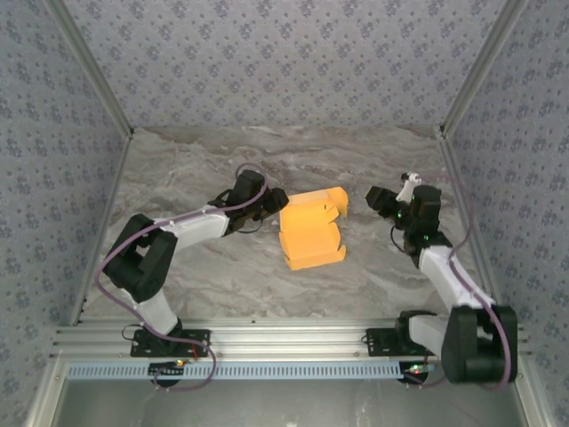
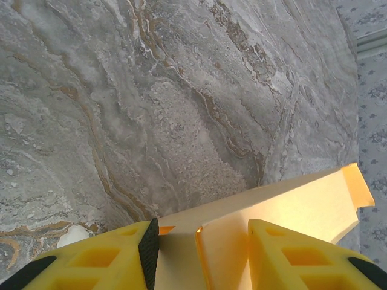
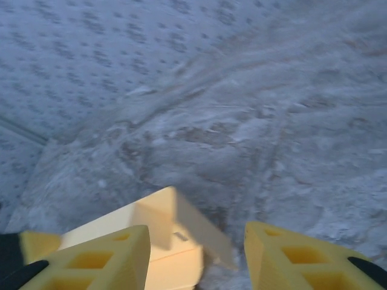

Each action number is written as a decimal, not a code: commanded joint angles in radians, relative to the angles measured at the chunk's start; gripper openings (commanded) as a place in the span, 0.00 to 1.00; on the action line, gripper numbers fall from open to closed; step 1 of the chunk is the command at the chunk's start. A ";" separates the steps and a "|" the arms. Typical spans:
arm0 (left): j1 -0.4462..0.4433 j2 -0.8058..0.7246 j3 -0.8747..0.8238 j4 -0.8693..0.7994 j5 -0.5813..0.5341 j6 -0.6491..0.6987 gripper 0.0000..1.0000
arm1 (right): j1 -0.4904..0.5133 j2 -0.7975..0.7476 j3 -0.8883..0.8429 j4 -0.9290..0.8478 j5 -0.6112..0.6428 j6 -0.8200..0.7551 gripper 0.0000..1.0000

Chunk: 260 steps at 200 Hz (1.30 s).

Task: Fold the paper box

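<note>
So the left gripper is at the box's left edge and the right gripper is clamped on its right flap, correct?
Not quite. The left gripper is at the paper box, but the right gripper stands apart from it with open jaws, as the top external view shows.

Grey marbled tabletop point(image 1: 222, 267); patterned walls point(image 1: 267, 53); aluminium rails point(image 1: 293, 334).

Matt card paper box point(image 1: 312, 229), marble-look table point(image 1: 222, 276)

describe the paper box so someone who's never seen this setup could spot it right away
Look at the grey marble table inside the patterned walls. Near its middle, between the two arms, lies the paper box, with the left gripper at its left edge and the right gripper just off its right side. It is the one yellow-orange card piece, partly folded with raised flaps.
</note>
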 commanded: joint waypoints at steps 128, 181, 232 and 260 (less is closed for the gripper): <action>-0.074 0.082 0.000 -0.274 -0.029 0.042 0.43 | 0.082 0.733 0.614 -0.441 -0.246 -0.349 0.19; -0.074 0.081 -0.007 -0.276 -0.036 0.036 0.42 | 0.125 0.596 0.333 -0.333 -0.230 -0.287 0.17; -0.074 0.074 -0.014 -0.276 -0.036 0.038 0.42 | 0.189 0.521 0.172 -0.131 -0.150 -0.033 0.14; -0.075 0.059 -0.034 -0.258 -0.036 0.033 0.42 | 0.224 0.401 0.074 -0.045 -0.041 0.086 0.24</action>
